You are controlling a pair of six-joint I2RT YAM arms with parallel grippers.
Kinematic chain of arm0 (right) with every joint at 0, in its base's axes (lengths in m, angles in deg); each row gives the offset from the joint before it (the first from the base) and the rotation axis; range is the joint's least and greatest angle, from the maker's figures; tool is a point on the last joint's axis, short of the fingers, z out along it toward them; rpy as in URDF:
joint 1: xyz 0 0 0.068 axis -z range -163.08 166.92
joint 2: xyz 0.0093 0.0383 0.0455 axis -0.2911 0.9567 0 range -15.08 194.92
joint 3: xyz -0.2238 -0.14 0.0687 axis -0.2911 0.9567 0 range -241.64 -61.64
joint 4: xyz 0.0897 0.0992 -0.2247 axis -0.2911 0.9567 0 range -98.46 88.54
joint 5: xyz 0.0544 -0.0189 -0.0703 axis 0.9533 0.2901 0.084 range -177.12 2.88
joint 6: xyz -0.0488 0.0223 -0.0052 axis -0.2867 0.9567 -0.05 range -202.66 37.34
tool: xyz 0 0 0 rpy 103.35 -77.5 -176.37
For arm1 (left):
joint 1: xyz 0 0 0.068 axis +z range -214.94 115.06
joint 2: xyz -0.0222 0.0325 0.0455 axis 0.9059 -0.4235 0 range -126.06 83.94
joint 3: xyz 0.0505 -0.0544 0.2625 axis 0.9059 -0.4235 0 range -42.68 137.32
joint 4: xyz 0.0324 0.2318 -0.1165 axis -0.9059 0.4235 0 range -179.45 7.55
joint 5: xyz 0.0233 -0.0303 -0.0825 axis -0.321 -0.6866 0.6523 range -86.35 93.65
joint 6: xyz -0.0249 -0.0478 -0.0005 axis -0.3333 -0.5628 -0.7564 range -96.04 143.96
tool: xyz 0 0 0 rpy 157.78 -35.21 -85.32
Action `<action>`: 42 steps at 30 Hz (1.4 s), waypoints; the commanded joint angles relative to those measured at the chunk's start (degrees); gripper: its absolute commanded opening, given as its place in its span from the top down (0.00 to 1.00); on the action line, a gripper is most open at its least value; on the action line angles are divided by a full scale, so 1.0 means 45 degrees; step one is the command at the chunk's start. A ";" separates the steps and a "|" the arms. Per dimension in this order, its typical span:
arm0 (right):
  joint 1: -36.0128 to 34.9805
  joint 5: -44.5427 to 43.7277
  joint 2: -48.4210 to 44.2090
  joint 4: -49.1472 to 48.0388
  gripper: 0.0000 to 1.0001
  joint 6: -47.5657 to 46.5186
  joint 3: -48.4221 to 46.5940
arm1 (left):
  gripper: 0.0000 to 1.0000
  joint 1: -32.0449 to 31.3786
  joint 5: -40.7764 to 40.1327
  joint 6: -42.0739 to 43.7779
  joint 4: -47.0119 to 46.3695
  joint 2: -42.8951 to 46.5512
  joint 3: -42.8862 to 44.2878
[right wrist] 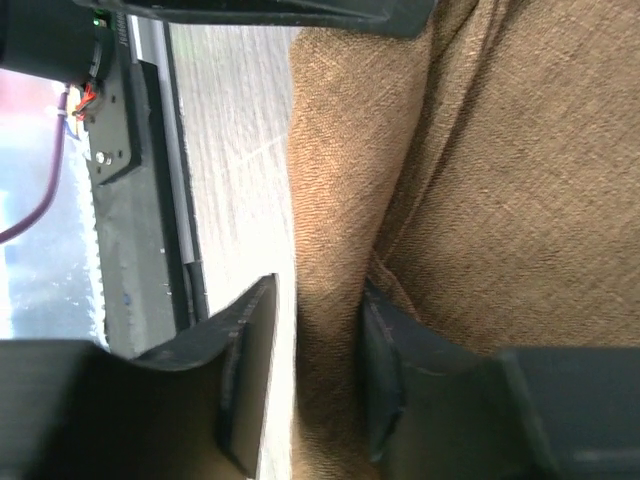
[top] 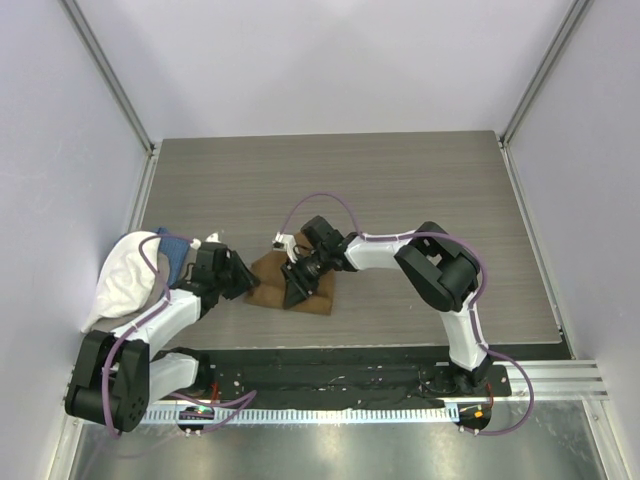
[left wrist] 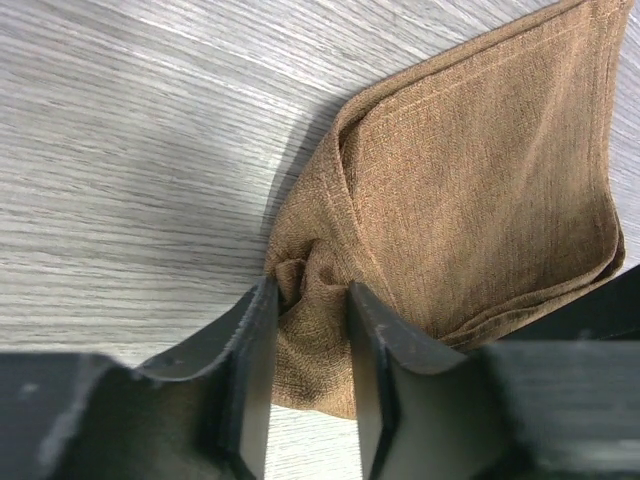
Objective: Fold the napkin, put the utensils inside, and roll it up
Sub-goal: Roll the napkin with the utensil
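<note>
The tan-brown napkin (top: 268,287) lies folded on the grey wood table (top: 400,180), just ahead of the arm bases. My left gripper (top: 245,282) is at its left corner. In the left wrist view the fingers (left wrist: 250,340) are closing on a bunched-up corner of the napkin (left wrist: 470,200), but the left gripper (left wrist: 310,290) is not yet shut on it. My right gripper (top: 298,290) sits over the napkin's near edge. In the right wrist view a fold of the napkin (right wrist: 480,180) runs between the jaws of the right gripper (right wrist: 318,290), which stands open: one finger touches the cloth, and the other is clear of it. The utensils are hidden.
A white cloth (top: 125,275) and a blue cloth (top: 178,250) are bundled at the table's left edge, behind the left arm. The black base rail (top: 330,375) runs along the near edge. Grey walls close in the left, right and back sides.
</note>
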State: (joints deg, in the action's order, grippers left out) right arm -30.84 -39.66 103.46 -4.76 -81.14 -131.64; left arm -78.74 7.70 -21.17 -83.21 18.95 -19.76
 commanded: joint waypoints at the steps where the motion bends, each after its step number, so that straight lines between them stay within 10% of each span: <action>1: -0.0010 -0.1855 0.0222 0.2184 0.53 0.0111 0.0321 | 0.71 0.0059 -0.0666 -0.0168 0.0312 -0.0030 -0.0054; 9: -0.0302 -0.3980 -0.2956 0.2108 0.34 -0.0083 0.0338 | 0.91 0.0059 -0.0628 -0.0090 0.0879 -0.0557 0.0278; 16: -0.2994 -1.0011 -0.5460 -0.1418 0.27 -0.2657 0.3012 | 0.97 0.0059 -0.0569 0.0027 0.0996 -0.0772 0.0434; 24: -0.5146 -1.4626 -0.3981 -0.3517 0.27 -0.5354 0.3719 | 0.98 0.0059 -0.0491 0.0125 0.1016 -0.0968 0.0610; 42: -0.5010 -1.4630 -0.2183 -0.3852 0.31 -0.6060 0.2920 | 0.99 0.0060 -0.0355 0.0242 0.1035 -0.1260 0.0845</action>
State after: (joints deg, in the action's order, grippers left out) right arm -54.36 -105.60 91.24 -23.25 -107.63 -115.92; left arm -78.72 7.70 -22.02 -80.90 14.64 -16.51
